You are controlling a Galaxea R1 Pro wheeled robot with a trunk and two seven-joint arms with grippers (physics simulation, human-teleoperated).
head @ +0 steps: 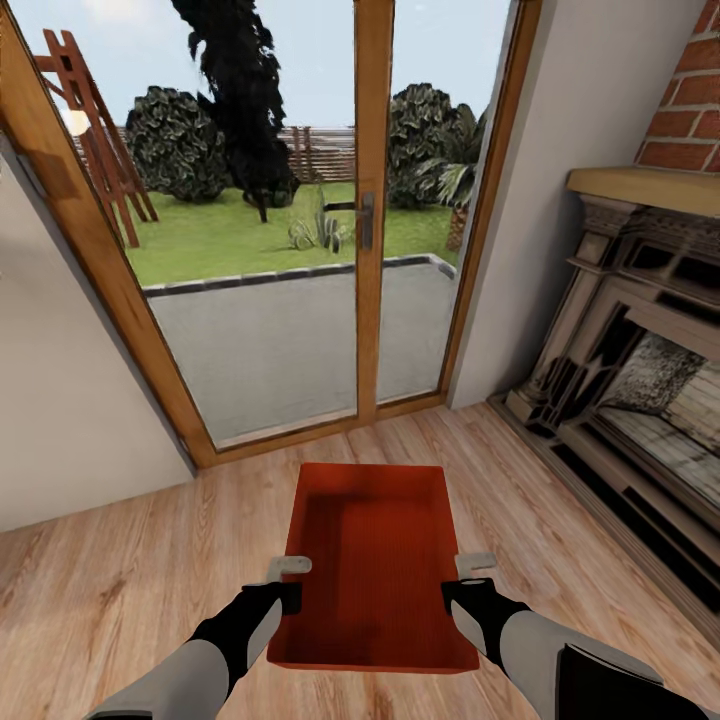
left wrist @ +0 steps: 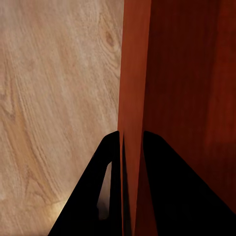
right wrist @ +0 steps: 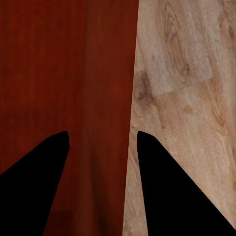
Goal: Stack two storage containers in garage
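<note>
The head camera looks forward and down toward glass doors (head: 300, 250) at 12 o'clock, fireplace (head: 640, 370) at 2. Each wrist camera sits close, looking down one container (head: 375, 570) wall (left wrist: 132, 73) (right wrist: 73, 73) onto the plank floor (head: 120, 580), shared by all views.

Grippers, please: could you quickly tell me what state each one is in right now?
Left gripper: shut on the storage container, pinching its wall.
Right gripper: open, straddling the container's other wall.
</note>
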